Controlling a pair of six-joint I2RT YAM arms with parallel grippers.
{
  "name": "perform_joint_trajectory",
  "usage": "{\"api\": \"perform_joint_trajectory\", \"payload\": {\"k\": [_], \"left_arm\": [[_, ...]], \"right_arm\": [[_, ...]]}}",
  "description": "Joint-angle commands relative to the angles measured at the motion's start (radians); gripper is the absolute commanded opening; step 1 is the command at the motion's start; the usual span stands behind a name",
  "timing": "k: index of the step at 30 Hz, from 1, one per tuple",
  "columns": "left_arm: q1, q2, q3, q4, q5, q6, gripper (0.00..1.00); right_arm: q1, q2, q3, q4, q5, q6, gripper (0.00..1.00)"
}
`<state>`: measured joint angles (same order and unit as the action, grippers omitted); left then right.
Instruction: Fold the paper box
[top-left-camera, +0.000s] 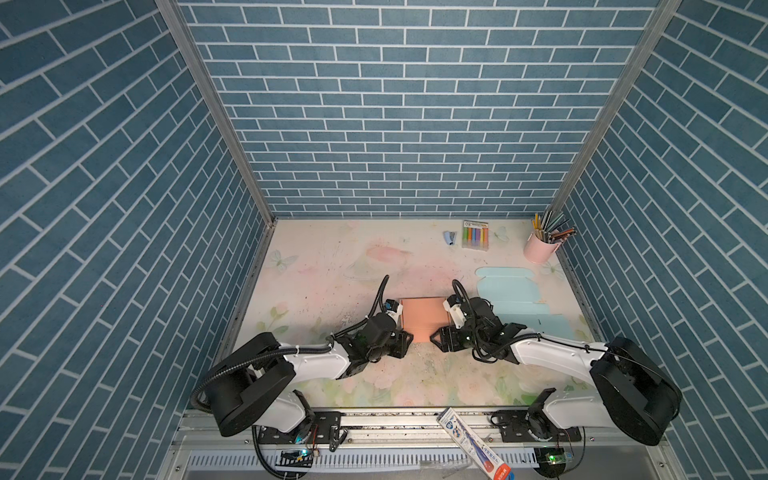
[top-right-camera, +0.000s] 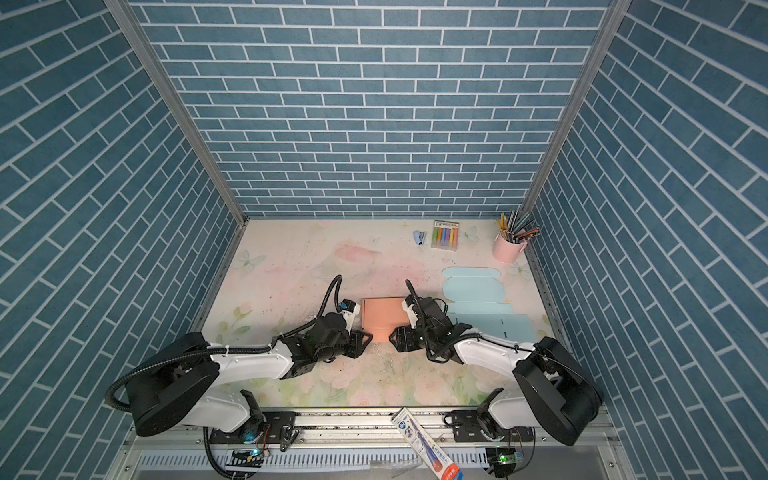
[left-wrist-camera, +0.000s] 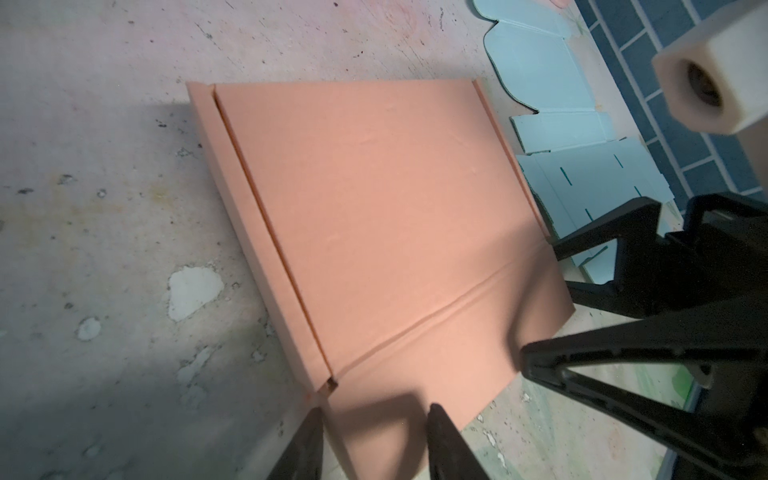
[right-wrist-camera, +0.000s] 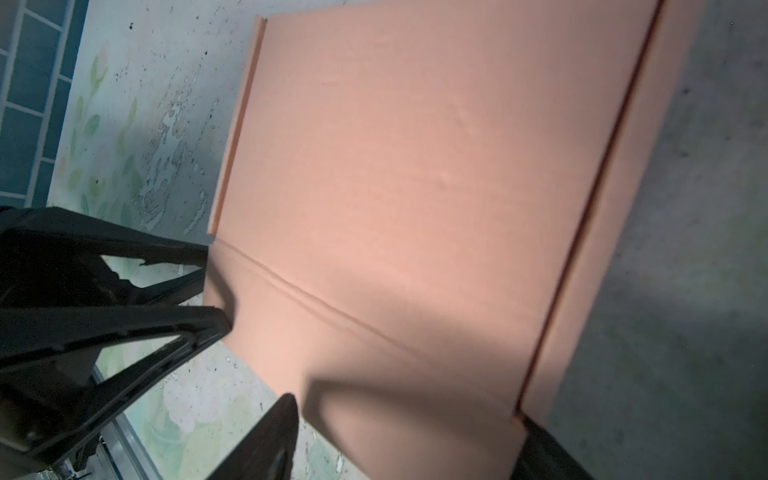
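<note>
The paper box (top-left-camera: 424, 318) lay near the middle of the worn floral table (top-left-camera: 316, 270). My left jaws and right jaws, both parted, flanked its front flap's side edges. Open surface stretched beyond and leftward to the brick wall (top-left-camera: 399, 124).

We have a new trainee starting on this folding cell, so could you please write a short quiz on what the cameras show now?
1. Multiple choice: what lies between the left gripper and the right gripper? A) a green bowl B) the orange paper box C) a red mug
2. True or false: in both top views, the pale blue blank lies left of the orange paper box.
3. Short answer: what holds the pencils in the far right corner?
Key: 1 B; 2 false, the pale blue blank lies on its right; 3 the pink cup.
</note>
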<state>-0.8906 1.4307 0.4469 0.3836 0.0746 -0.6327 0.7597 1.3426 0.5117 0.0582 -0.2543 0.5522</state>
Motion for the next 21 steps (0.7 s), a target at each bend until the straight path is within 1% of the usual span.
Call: {"api": "perform_joint_trajectory", "payload": {"k": [1, 5, 12, 21], "left_arm": [[-0.006, -0.002, 0.009, 0.019, -0.014, 0.003, 0.42], [-0.005, 0.013, 0.011, 0.021, -0.023, 0.008, 0.41], [-0.003, 0.01, -0.005, 0.023, -0.051, 0.01, 0.36], [0.0, 0.037, 0.011, 0.012, -0.067, 0.03, 0.35]], "right_arm": [[0.016, 0.002, 0.025, -0.019, 0.018, 0.012, 0.74], [0.018, 0.003, 0.02, -0.019, 0.024, 0.015, 0.73], [0.018, 0.015, 0.024, -0.02, 0.035, 0.008, 0.73], [0.018, 0.014, 0.016, -0.024, 0.053, 0.008, 0.73]]}}
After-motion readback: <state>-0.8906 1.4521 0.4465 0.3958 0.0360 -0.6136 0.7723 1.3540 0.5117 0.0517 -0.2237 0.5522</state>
